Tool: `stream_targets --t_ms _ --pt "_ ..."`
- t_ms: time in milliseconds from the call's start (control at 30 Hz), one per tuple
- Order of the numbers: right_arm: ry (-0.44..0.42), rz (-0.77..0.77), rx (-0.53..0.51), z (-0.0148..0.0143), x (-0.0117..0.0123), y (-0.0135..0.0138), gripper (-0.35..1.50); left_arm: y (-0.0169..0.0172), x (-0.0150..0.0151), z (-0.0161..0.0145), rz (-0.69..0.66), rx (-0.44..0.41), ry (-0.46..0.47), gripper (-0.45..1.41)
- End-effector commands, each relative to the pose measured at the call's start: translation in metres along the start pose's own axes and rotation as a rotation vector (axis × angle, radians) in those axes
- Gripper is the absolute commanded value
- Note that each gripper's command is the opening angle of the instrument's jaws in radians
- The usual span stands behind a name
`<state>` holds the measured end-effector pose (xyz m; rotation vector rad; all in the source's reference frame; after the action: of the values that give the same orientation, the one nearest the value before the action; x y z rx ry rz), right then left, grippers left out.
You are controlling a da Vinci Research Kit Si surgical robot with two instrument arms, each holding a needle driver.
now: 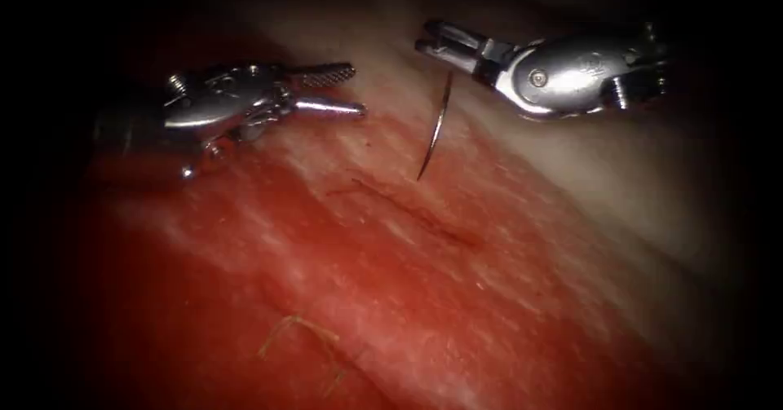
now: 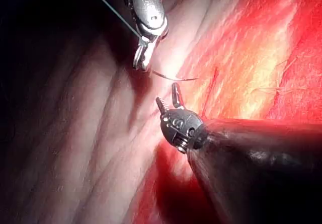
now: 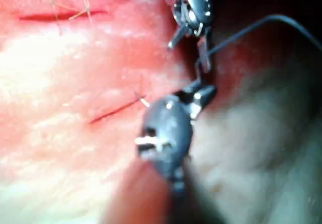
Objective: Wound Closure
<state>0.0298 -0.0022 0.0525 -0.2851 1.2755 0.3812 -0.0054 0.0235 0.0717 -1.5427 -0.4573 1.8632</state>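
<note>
The right tool (image 1: 444, 47), entering from the upper right, is gripping the needle (image 1: 435, 129) by its upper end, its point hanging just above the cut (image 1: 408, 206) at frame centre. The left tool (image 1: 347, 92), upper left, is holding nothing, jaws parted. The tissue (image 1: 457, 296) is lying red and wet below, paler toward the upper right, ringed by darkness.

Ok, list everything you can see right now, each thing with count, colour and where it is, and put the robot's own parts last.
Tissue: one, red and pale, under both tools.
Cuts: two, dark red lines, one in the middle of the tissue, one further down with yellowish thread across it.
Needle: one, dark curved steel, held near its upper end, tip hanging down just above the middle cut's upper end, not in the tissue.
Thread: one, dark, trailing from the right claw.
Cut ends of thread: a few, yellowish, lying on the tissue below the middle cut.
Left claw: one, silver, left of the middle cut, jaws open, holding nothing.
Right claw: one, silver, above the middle cut, shut on the needle.
</note>
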Motion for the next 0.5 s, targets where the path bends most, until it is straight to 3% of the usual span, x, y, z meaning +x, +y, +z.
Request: stream_targets --t_ms 33,167,433,500 --pt "0.006 -0.007 -0.004 0.0006 -0.0006 -0.0006 -0.35 -0.0003 -0.0008 0.0007 0.018 -0.002 -0.002 -0.45" --pt "0.013 -0.045 -0.01 0.0007 -0.0007 -0.0009 -0.35 -0.0001 -0.0015 0.0008 0.044 -0.007 -0.061 -0.45" --pt "0.03 -0.105 -0.003 0.0007 -0.0007 -0.0011 -0.35 0.0012 -0.0037 0.0015 0.08 0.068 -0.327 -0.45" --pt "0.033 -0.125 -0.005 0.0006 -0.0008 -0.0014 -0.35 0.0014 -0.0039 0.002 0.083 0.079 -0.387 0.02"
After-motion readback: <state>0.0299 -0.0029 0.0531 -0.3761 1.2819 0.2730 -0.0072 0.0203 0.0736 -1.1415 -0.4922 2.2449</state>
